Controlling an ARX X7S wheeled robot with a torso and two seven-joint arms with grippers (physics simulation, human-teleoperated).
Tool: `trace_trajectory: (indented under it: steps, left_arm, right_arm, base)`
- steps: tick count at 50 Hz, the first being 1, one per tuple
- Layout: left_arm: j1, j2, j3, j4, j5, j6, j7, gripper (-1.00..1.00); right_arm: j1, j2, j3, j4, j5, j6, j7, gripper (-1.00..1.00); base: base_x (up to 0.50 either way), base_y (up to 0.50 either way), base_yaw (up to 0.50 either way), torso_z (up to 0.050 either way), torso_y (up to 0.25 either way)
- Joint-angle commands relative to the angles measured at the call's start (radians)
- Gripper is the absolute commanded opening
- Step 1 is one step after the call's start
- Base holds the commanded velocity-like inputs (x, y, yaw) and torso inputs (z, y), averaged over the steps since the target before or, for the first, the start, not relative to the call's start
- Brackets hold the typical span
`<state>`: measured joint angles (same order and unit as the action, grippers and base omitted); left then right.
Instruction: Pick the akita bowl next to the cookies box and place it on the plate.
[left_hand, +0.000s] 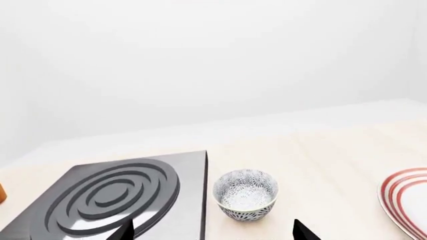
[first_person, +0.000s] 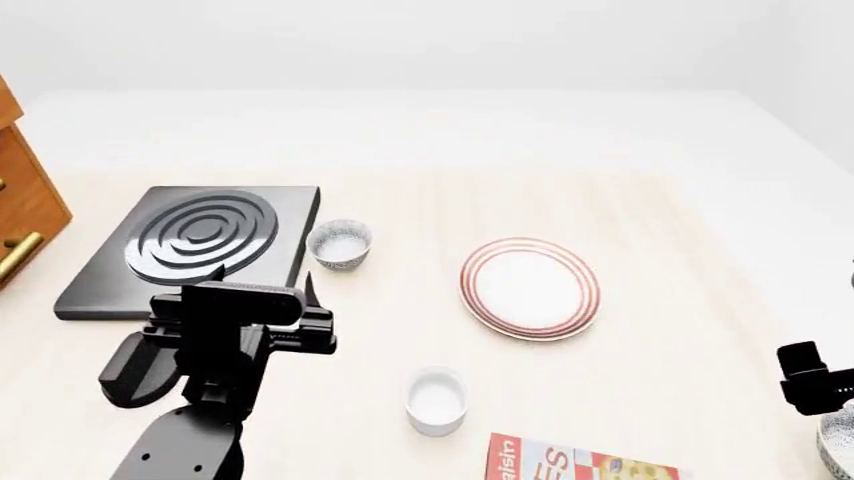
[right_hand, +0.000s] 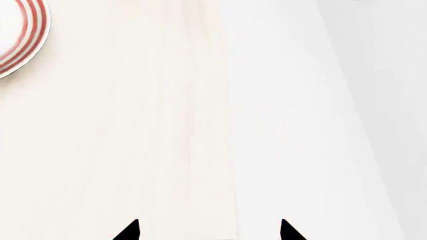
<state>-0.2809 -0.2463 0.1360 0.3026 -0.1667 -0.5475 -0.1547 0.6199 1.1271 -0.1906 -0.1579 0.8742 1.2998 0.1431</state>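
the only lettering you can read sits on the cookies box (first_person: 581, 464) at the bottom edge of your head view: white letters running sideways along its red end look like "raisin", and beside them big red letters, cut off by the frame, read roughly "es". your two wrist views show no text at all.

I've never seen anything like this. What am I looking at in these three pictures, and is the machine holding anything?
It is a simulated two-armed robot. One picture looks down from its head; the others come from cameras near each gripper. The left gripper and right gripper are open and empty. On the table lie a black burner, a patterned bowl beside it, a red-ringed plate, a plain white cup and a red cookies box. A second patterned bowl peeks in at the edge.
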Motion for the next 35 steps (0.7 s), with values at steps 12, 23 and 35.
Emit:
trace_trajectory:
  steps: [12, 23, 35]
  left_arm:
    - [-0.004, -0.005, 0.006, -0.002, -0.009, -0.003, -0.009, 1.0]
    - [0.0, -0.007, 0.006, -0.01, -0.016, 0.01, -0.009, 1.0]
    - [0.007, -0.011, 0.007, -0.011, -0.019, 0.016, -0.015, 1.0]
  right_arm:
    - [-0.137, 0.096, 0.025, -0.01, 0.009, -0.116, -0.084, 1.0]
    - [-0.134, 0.113, 0.045, 0.012, 0.025, -0.09, -0.076, 1.0]
    - [-0.171, 0.105, 0.039, 0.03, 0.028, -0.11, -0.092, 1.0]
  base:
    - [0.0, 0.0, 0.0, 0.0, 0.0]
    - [0.0, 0.0, 0.0, 0.0, 0.0]
    - [0.0, 0.0, 0.0, 0.0, 0.0]
